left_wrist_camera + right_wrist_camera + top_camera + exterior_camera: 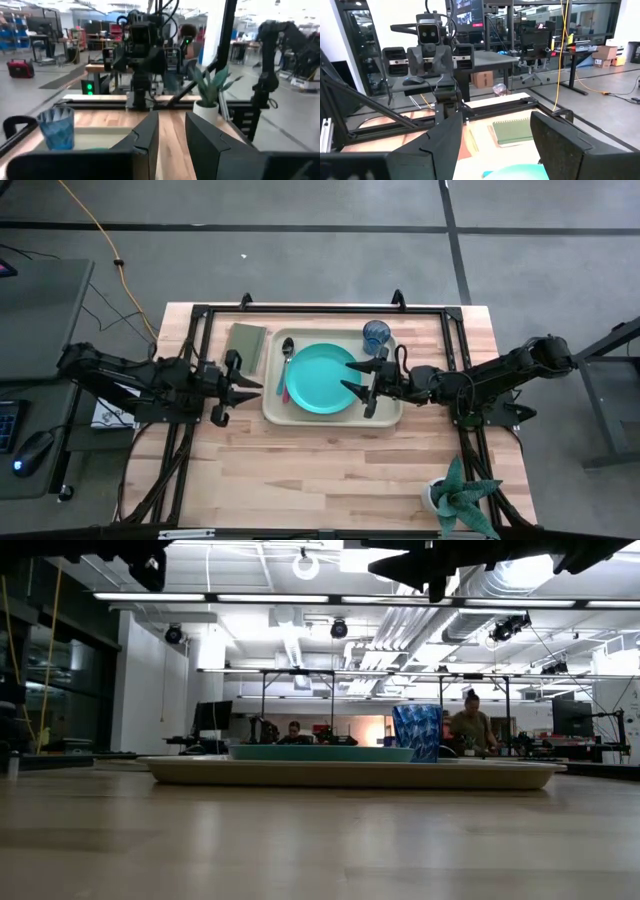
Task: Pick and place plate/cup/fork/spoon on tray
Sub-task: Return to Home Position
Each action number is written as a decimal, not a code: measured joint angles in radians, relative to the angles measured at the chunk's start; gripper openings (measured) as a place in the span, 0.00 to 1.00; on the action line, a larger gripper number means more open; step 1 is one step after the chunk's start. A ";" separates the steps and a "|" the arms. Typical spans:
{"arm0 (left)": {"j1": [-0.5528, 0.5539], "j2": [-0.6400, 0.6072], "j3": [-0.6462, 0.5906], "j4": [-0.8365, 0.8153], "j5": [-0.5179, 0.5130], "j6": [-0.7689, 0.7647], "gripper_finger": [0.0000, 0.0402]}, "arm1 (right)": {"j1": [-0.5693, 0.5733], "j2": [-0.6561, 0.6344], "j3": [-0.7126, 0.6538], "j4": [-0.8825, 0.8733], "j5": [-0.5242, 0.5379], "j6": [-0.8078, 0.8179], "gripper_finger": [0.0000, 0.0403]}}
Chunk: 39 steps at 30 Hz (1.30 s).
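The cream tray [385, 412] lies at the middle of the table. On it rest the teal plate [322, 378], the blue cup [376, 336] upright at its far right corner, and the teal-handled spoon [287, 358] beside the pink-handled fork [281, 391] along its left side. My right gripper [353, 376] hangs open, level, above the plate's right part, with nothing between its fingers. My left gripper [252, 391] stands open with a narrow gap just left of the tray, pointing level toward it and touching nothing. The low view shows the tray [350, 773], plate [320, 753] and cup [417, 732].
An olive-green flat rectangle [246, 345] lies left of the tray's far corner. A potted plant [460, 495] stands at the near right corner. Black frame rails [320, 308] run along the table's far, left and right sides. Bare wood [320, 470] spreads in front of the tray.
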 joint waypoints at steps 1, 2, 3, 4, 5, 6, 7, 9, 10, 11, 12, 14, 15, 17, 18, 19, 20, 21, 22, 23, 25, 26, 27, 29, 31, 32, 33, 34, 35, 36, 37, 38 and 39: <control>0.002 -0.011 0.000 -0.017 -0.003 0.005 0.19 | 0.000 0.000 0.000 -0.001 0.000 0.000 0.56; 0.005 -0.026 0.000 -0.030 -0.007 0.010 0.19 | 0.000 0.000 0.000 0.000 0.000 0.000 0.56; 0.007 -0.047 0.000 -0.043 -0.008 0.020 0.19 | 0.000 0.000 0.000 0.000 0.000 0.000 0.56; 0.012 -0.072 0.000 -0.054 -0.009 0.024 0.18 | 0.000 0.000 0.000 -0.001 0.000 0.000 0.56; 0.016 -0.103 0.000 -0.068 -0.013 0.025 0.17 | 0.000 0.000 0.000 -0.002 0.000 0.000 0.56; 0.020 -0.134 0.000 -0.086 -0.020 0.024 0.15 | 0.000 0.000 0.000 -0.005 0.000 0.001 0.56; 0.023 -0.168 0.000 -0.114 -0.030 0.023 0.13 | 0.000 0.000 0.000 -0.011 0.000 0.003 0.56; 0.024 -0.244 -0.017 -0.146 -0.051 0.019 0.06 | 0.000 0.000 0.000 -0.022 0.000 0.009 0.56; 0.024 -0.281 -0.035 -0.149 -0.063 0.014 0.03 | 0.000 0.000 0.000 -0.025 0.000 0.009 0.56; 0.024 -0.317 -0.057 -0.147 -0.075 0.015 0.02 | 0.000 0.000 0.000 -0.026 0.001 0.009 0.56; 0.024 -0.353 -0.080 -0.146 -0.084 0.017 0.02 | 0.000 0.000 0.000 -0.026 0.001 0.008 0.56; 0.024 -0.422 -0.124 -0.145 -0.094 0.031 0.01 | 0.000 0.000 0.000 -0.026 0.002 0.008 0.56; 0.024 -0.455 -0.148 -0.142 -0.096 0.037 0.01 | 0.000 0.000 0.000 -0.026 0.002 0.008 0.56; 0.024 -0.515 -0.186 -0.152 -0.097 0.041 0.00 | 0.000 0.000 0.000 -0.026 0.002 0.008 0.56; 0.024 -0.538 -0.197 -0.158 -0.097 0.041 0.00 | 0.000 0.000 0.000 -0.026 0.002 0.008 0.56; 0.024 -0.541 -0.206 -0.155 -0.098 0.041 0.00 | 0.000 0.000 0.000 -0.027 0.002 0.008 0.56; 0.024 -0.537 -0.215 -0.160 -0.097 0.041 0.00 | 0.000 0.000 0.000 -0.027 0.002 0.008 0.56; 0.024 -0.538 -0.222 -0.175 -0.097 0.037 0.00 | 0.000 0.000 0.000 -0.029 0.002 0.009 0.56; 0.024 -0.533 -0.226 -0.172 -0.096 0.037 0.00 | 0.000 0.000 0.000 -0.030 0.002 0.008 0.56; 0.024 -0.528 -0.233 -0.163 -0.097 0.043 0.00 | 0.000 0.000 0.000 -0.033 0.002 0.008 0.56; 0.024 -0.528 -0.257 -0.172 -0.097 0.045 0.00 | 0.000 0.001 0.000 -0.038 0.002 0.009 0.56; 0.024 -0.531 -0.268 -0.177 -0.093 0.041 0.00 | 0.000 0.001 0.000 -0.038 0.002 0.009 0.56; 0.024 -0.531 -0.277 -0.168 -0.089 0.040 0.00 | 0.000 0.001 0.000 -0.039 0.002 0.009 0.56; 0.024 -0.538 -0.299 -0.159 -0.086 0.035 0.00 | 0.000 0.001 0.000 -0.047 0.001 0.009 0.56; 0.024 -0.537 -0.313 -0.156 -0.085 0.027 0.00 | 0.000 0.001 0.000 -0.046 0.000 0.008 0.56; 0.024 -0.538 -0.316 -0.152 -0.081 0.025 0.00 | 0.000 0.001 0.000 -0.047 0.000 0.009 0.56; 0.024 -0.538 -0.317 -0.144 -0.077 0.024 0.00 | 0.000 0.001 0.000 -0.047 -0.001 0.009 0.56; 0.024 -0.538 -0.318 -0.139 -0.073 0.024 0.00 | 0.000 0.001 0.000 -0.047 -0.001 0.009 0.56; 0.024 -0.538 -0.318 -0.136 -0.067 0.023 0.00 | 0.000 0.001 0.000 -0.047 -0.001 0.008 0.56; 0.024 -0.538 -0.319 -0.130 -0.061 0.024 0.00 | 0.000 0.001 0.000 -0.047 -0.001 0.008 0.56; 0.024 -0.538 -0.319 -0.120 -0.057 0.028 0.00 | 0.000 0.001 0.000 -0.047 0.000 0.008 0.56; 0.024 -0.538 -0.319 -0.110 -0.053 0.031 0.00 | 0.000 0.001 0.000 -0.047 0.000 0.009 0.56; 0.024 -0.538 -0.319 -0.104 -0.052 0.033 0.00 | 0.000 0.001 0.000 -0.049 0.000 0.008 0.56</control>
